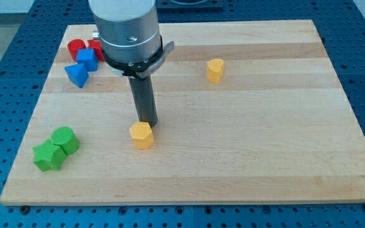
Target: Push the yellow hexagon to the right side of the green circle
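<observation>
The yellow hexagon point(142, 135) lies on the wooden board point(246, 145), left of the view's centre and low. My tip point(147, 123) stands just above it in the view, touching or almost touching its top right edge. The green circle point(64, 139) lies near the view's bottom left, well to the left of the hexagon. A second green block point(48, 156) of unclear shape touches the circle at its lower left.
A second yellow block point(215, 70) sits right of centre near the view's top. At the top left, two red blocks point(76, 48) and two blue blocks point(78, 74) are clustered. The arm's grey body point(128, 28) hangs over the board's top.
</observation>
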Controlling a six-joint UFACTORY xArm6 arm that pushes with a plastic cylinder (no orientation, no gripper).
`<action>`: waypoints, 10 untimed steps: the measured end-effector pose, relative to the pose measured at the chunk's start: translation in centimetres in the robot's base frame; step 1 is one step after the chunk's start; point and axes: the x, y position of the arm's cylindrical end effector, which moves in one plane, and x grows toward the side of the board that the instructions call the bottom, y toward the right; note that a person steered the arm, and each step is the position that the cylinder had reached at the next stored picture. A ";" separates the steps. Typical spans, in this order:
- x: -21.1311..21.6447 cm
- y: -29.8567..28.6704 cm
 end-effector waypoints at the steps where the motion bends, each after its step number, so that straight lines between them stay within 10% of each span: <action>1: -0.1 2.4; 10: 3.6 -1.7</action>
